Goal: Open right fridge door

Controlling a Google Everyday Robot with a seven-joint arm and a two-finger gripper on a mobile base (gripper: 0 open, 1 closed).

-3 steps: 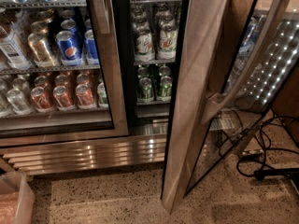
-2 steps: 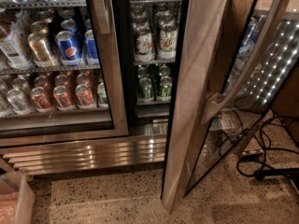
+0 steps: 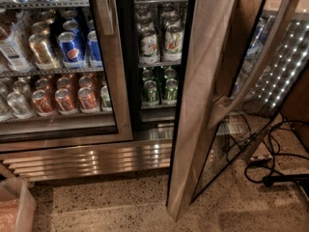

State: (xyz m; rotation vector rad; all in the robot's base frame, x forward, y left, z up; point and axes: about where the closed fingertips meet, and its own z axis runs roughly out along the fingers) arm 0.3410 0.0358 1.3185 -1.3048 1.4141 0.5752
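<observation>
Already open: right door (image 3: 203,105) stands wide.
Steel frame, bowed handle (image 3: 255,64); pincer out of view, its grip can't be told.

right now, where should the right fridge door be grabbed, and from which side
Grip the long bowed handle mid-span, where it bows clear of the right fridge door, coming from the outer face, image right. The gripper is not in view.
</observation>
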